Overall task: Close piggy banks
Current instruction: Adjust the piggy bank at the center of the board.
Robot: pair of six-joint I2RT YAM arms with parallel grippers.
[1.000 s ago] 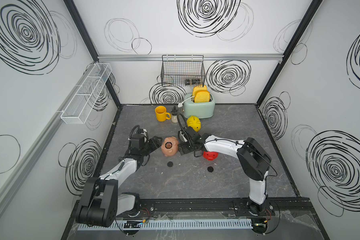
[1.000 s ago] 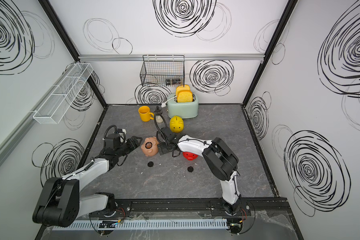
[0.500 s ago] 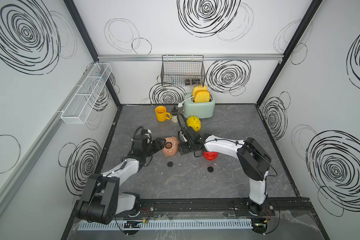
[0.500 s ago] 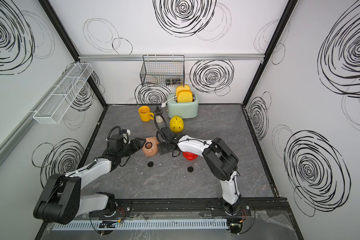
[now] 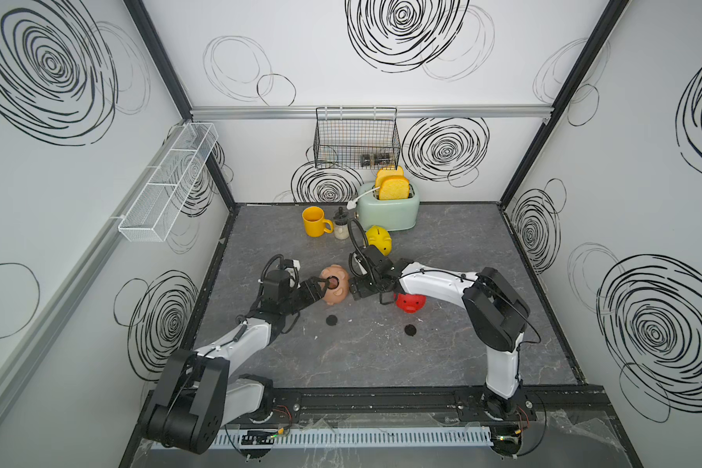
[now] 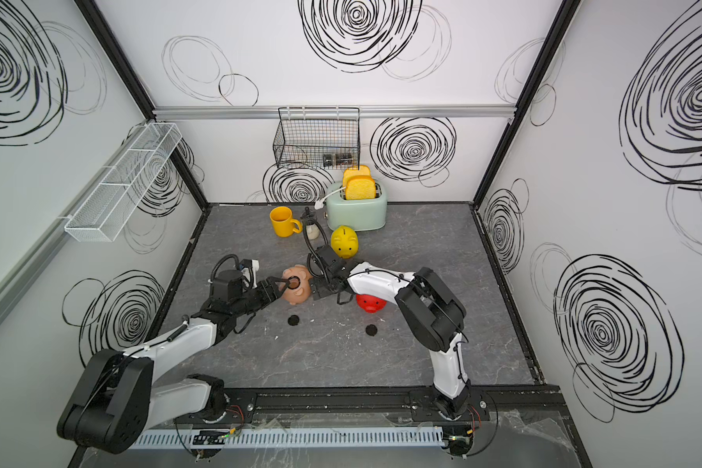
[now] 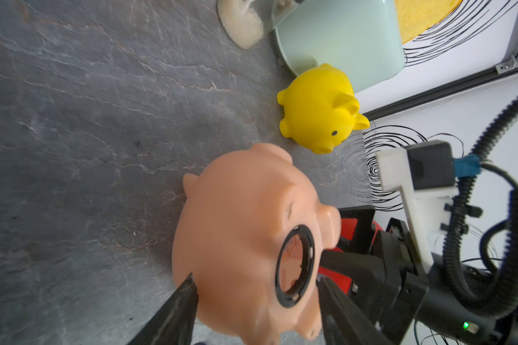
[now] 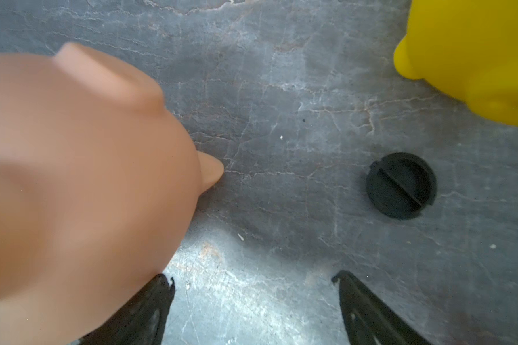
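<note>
Pink piggy bank [image 5: 335,289] clamped between left fingers [image 7: 177,313], arm stretched low; right fingers [image 8: 365,313] apart just beside it.

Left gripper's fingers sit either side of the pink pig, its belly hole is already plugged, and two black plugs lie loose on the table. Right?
Not plugged: the left wrist view shows the belly hole of the pink pig open, ringed in black. The rest holds.

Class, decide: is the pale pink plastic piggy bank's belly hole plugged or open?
Open. The pale pink plastic piggy bank shows hollow inside through the black-rimmed belly hole; no plug.
</note>
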